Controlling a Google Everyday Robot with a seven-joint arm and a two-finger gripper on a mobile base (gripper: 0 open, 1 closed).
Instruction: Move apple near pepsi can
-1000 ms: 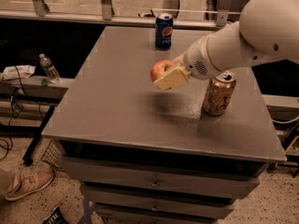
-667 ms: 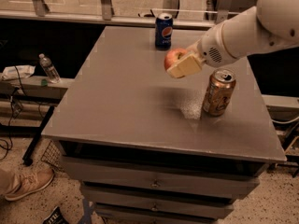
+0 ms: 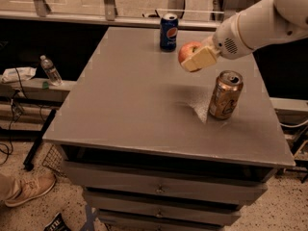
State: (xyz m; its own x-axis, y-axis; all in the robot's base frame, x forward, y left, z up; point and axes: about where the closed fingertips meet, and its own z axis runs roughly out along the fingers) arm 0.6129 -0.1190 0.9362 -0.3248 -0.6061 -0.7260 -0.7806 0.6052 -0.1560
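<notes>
The table (image 3: 130, 105) fills mid-frame, with a bronze can (image 3: 225, 95) right of centre and the pepsi can (image 3: 168, 32) at top centre. Just right of it, off the surface, the gripper (image 3: 193, 59) is clamped on the apple (image 3: 186, 50). It should lower gently, clear of both cans.

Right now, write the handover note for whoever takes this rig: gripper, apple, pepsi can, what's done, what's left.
Gripper: shut on the apple, held in the air above the table.
Pepsi can: upright near the table's far edge, just left of the apple.
Gold can: upright, nearer the front, below the arm.
Done: apple grasped and off the table.
Left: lower it beside the pepsi can, release, back the arm away.
</notes>
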